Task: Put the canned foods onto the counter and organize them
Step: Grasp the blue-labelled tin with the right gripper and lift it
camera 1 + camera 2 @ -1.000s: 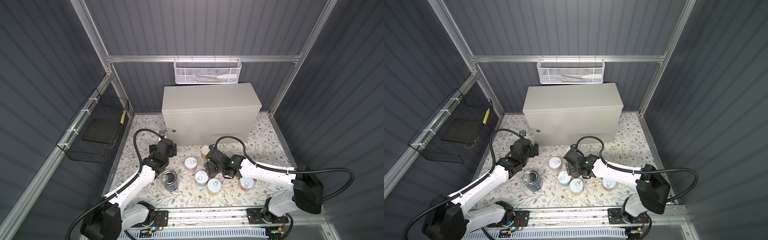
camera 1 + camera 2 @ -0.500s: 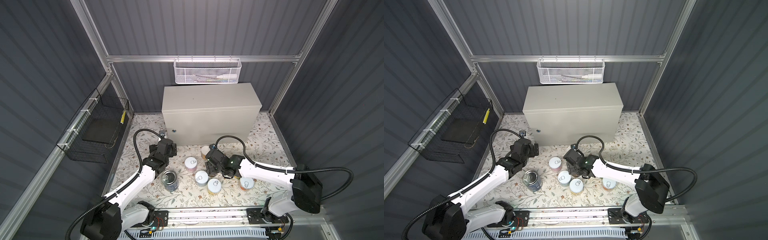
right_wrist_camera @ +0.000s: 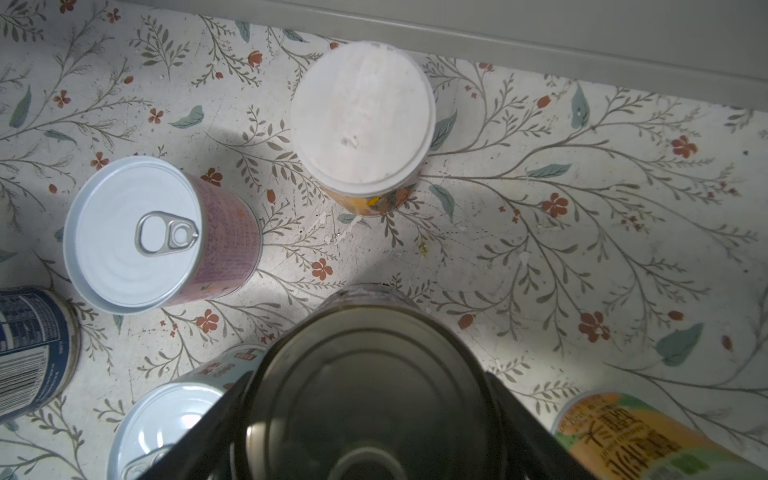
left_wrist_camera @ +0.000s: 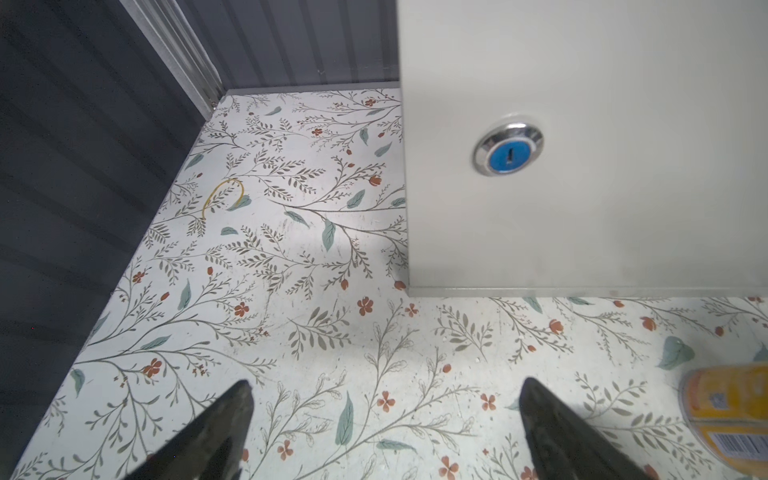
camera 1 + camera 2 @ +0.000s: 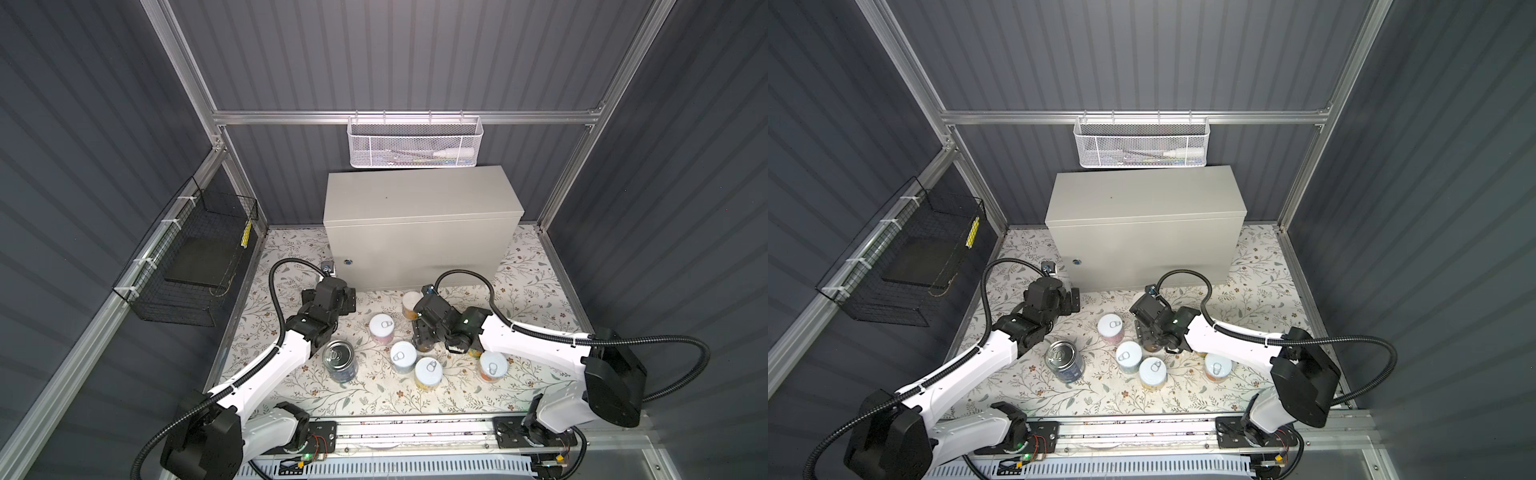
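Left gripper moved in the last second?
No. The left gripper sits where it did, just in front of the lock on the counter, in both top views.

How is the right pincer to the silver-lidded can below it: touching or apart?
Touching. In the right wrist view both fingers of the right pincer press against the sides of the silver-lidded can, with no gap showing between.

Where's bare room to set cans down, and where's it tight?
Free: the whole counter top; the floor mat between counter and left wall, under the open left claw. Tight: the white-lidded cans bunched around the right claw, clamped on a silver-lidded can.
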Tool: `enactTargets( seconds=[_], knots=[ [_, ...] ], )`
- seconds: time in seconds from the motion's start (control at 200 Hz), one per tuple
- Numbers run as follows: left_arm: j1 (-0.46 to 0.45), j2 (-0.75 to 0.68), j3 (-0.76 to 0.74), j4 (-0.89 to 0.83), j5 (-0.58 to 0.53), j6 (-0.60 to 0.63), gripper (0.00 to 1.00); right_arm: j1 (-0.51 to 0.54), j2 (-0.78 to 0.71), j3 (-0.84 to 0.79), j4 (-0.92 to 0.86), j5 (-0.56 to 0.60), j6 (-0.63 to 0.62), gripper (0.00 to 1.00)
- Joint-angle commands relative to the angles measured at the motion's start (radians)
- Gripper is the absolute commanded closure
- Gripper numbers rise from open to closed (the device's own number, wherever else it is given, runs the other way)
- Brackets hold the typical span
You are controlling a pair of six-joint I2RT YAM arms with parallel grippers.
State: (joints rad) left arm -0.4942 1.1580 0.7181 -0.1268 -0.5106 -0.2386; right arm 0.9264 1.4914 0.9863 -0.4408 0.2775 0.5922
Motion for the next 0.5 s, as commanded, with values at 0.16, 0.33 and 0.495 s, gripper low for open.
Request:
enactTargets(
  seconds=[0.16,0.33,0.495],
  knots=[
    [-0.032,-0.03,-0.002,0.009,0.046,0.034,0.01,-0.077,-0.044,-0.011,0.043,-0.074,0.003,0.41],
    [-0.101,-0.068,-0.003,0.034,0.083,0.093,0.02,-0.099,-0.089,-0.021,0.047,-0.064,-0.012,0.41],
    [-0.186,-0.072,0.006,0.03,0.042,0.13,0.02,-0.13,-0.138,-0.051,0.047,-0.077,-0.027,0.42]
  ],
)
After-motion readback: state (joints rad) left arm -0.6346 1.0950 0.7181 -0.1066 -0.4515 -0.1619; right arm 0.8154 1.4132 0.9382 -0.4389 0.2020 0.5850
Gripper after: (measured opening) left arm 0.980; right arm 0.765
